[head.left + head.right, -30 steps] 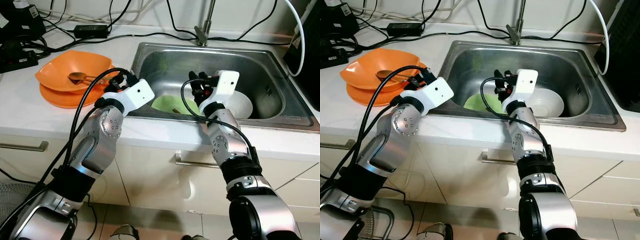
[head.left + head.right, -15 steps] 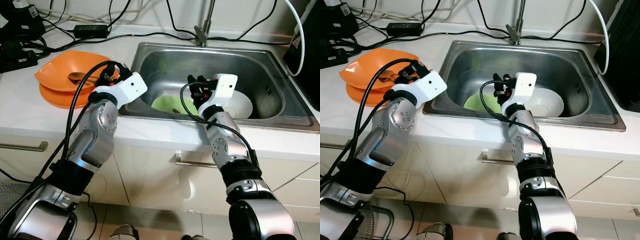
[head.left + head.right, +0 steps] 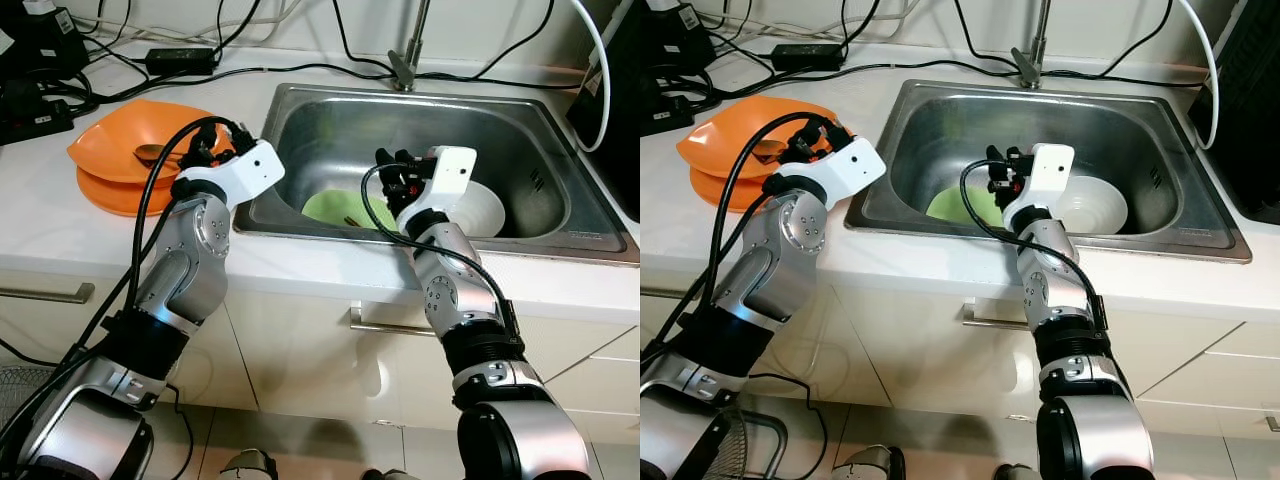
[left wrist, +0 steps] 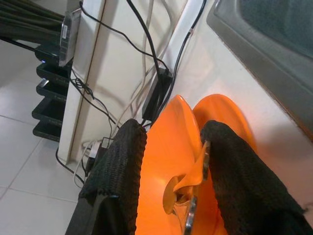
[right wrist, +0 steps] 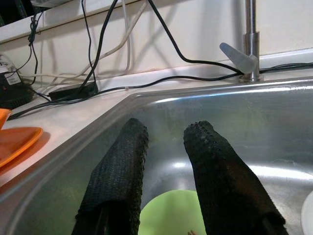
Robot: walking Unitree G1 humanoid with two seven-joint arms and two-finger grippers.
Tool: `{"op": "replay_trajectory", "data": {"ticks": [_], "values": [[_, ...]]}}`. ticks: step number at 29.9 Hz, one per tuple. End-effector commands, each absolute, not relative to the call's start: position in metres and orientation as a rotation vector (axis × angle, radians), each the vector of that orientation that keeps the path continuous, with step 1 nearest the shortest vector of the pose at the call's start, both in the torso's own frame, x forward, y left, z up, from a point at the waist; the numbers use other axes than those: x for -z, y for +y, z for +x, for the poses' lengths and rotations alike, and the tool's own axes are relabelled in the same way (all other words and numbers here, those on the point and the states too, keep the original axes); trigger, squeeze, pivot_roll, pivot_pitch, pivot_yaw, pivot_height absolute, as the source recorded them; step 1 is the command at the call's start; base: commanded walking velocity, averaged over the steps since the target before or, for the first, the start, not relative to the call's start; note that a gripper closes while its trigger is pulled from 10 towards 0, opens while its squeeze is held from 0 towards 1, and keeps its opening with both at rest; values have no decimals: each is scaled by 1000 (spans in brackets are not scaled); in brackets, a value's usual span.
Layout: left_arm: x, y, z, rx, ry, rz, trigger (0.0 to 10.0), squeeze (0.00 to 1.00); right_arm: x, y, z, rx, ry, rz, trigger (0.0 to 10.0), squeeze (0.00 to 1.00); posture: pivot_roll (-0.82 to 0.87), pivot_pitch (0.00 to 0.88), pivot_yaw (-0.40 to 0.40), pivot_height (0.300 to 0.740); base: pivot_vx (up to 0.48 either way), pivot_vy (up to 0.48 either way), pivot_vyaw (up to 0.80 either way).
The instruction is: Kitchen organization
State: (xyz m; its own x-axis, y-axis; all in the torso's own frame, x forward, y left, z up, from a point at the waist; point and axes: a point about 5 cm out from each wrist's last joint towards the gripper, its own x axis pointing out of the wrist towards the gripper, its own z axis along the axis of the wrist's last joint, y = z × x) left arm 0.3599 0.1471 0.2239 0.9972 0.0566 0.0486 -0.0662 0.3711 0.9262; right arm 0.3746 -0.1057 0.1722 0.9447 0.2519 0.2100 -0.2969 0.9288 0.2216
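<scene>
The right arm covers part of the white bowl point(image 3: 486, 208) at centre right — its near rim is hidden. The green plate point(image 3: 340, 207) sits half behind the cable. The spoon point(image 4: 191, 215) runs off the bottom edge.

Layout as I see it from the rig. My left gripper's fingers point(image 4: 122, 181) straddle a spoon point(image 4: 188, 196) lying in stacked bowls point(image 3: 135, 150) on the counter point(image 3: 40, 215). My right gripper's fingers point(image 5: 120, 176) are held level above the sink point(image 3: 560, 190); a plate point(image 5: 168, 213) lies below them, the faucet point(image 5: 247, 46) beyond.
</scene>
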Motion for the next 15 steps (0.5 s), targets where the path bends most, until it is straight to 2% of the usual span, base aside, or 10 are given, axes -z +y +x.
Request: {"op": "replay_trajectory", "data": {"ticks": [1, 4, 5, 6, 7, 15], "values": [[-228, 146, 362, -89, -14, 1201, 10000, 0, -173, -107, 373, -281, -182, 254, 10000, 0, 101, 75, -22, 740, 0, 0, 0], [-227, 147, 362, -85, -8, 1201, 9765, 0, -173, -107, 373, -280, -181, 255, 10000, 0, 102, 76, -22, 740, 0, 0, 0], [-227, 147, 362, -84, -8, 1200, 4784, 0, -173, -107, 373, -280, -181, 254, 10000, 0, 101, 75, -22, 740, 0, 0, 0], [-227, 147, 363, -82, -7, 1200, 2706, 0, -173, -107, 373, -280, -180, 255, 10000, 0, 102, 74, -22, 740, 0, 0, 0], [-226, 147, 363, -80, -7, 1200, 0, 0, -173, -107, 373, -280, -180, 255, 10000, 0, 101, 74, -21, 740, 0, 0, 0], [-224, 146, 364, -69, -4, 1200, 0, 0, -173, -107, 373, -280, -177, 255, 10000, 0, 98, 70, -20, 740, 0, 0, 0]]}}
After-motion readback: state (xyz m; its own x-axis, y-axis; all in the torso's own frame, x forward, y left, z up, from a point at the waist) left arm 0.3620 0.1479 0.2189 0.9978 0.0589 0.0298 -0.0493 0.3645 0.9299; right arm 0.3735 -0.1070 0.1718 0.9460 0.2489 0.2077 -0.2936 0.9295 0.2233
